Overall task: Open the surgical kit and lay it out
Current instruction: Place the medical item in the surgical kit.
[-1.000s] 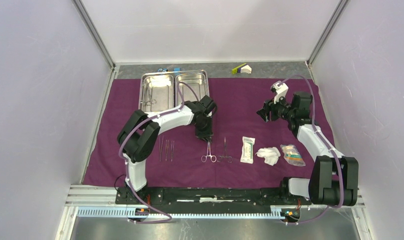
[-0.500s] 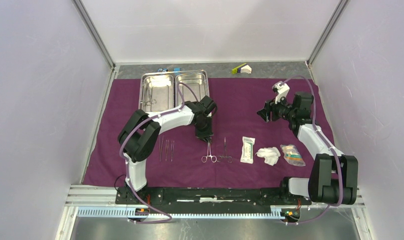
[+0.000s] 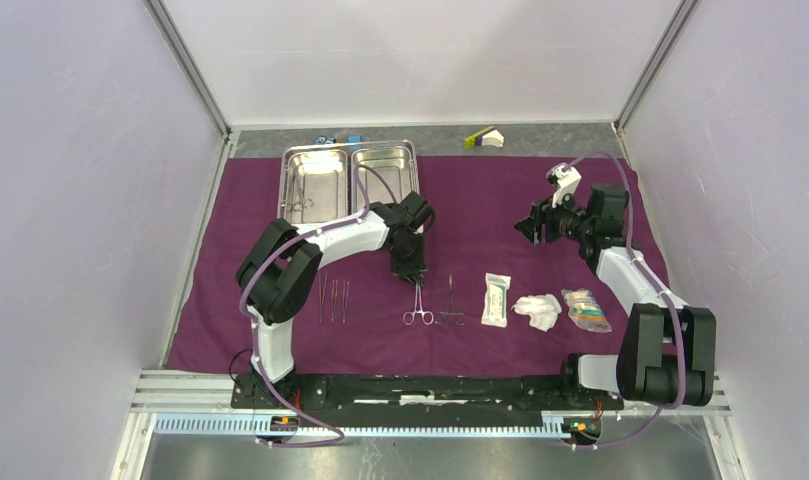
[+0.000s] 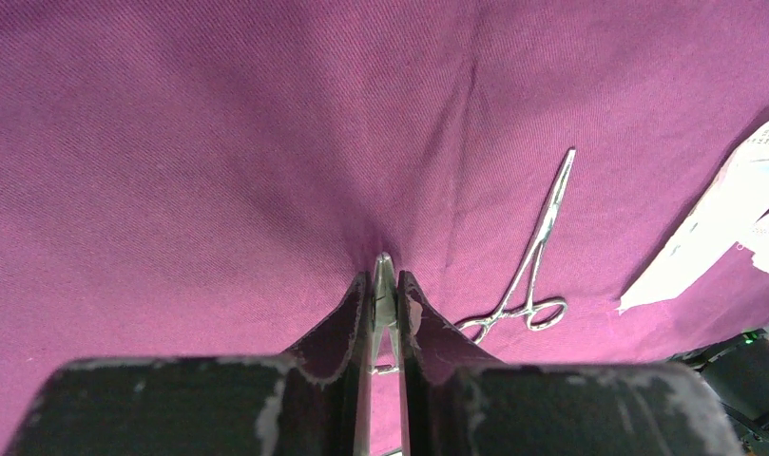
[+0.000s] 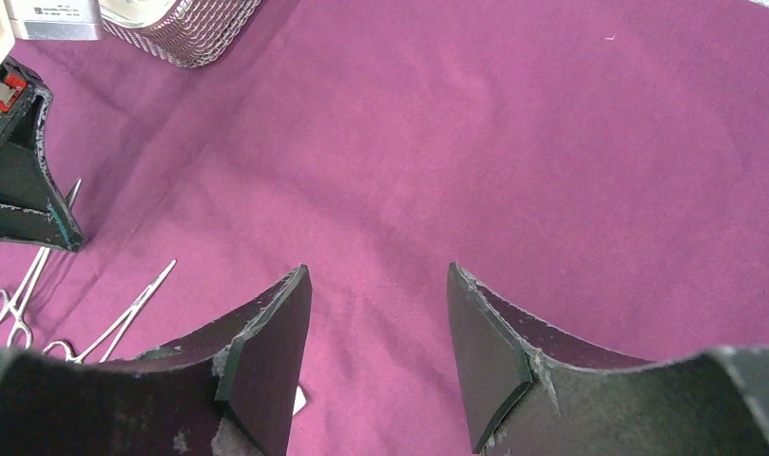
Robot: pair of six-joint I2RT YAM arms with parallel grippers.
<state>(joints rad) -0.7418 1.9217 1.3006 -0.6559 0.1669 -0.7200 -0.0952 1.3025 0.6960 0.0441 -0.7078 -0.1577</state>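
Observation:
The dark purple cloth (image 3: 480, 200) lies spread out on the table, with the steel tray (image 3: 351, 168) at its back left. Tweezers (image 3: 333, 300), two ring-handled forceps (image 3: 450, 302), a white packet (image 3: 496, 299), gauze (image 3: 538, 311) and a clear packet (image 3: 585, 309) lie in a row at the front. My left gripper (image 3: 412, 270) is down on the cloth, shut on the tip of the left forceps (image 4: 384, 285). The other forceps (image 4: 534, 261) lies to its right. My right gripper (image 3: 533, 228) is open and empty above bare cloth (image 5: 513, 142).
A small blue block (image 3: 352, 138) and a yellow-green and white piece (image 3: 484, 138) sit on the grey strip behind the cloth. A small metal instrument (image 3: 300, 205) lies in the tray's left compartment. Walls close in on both sides.
My right gripper has barely moved. The left arm has not moved.

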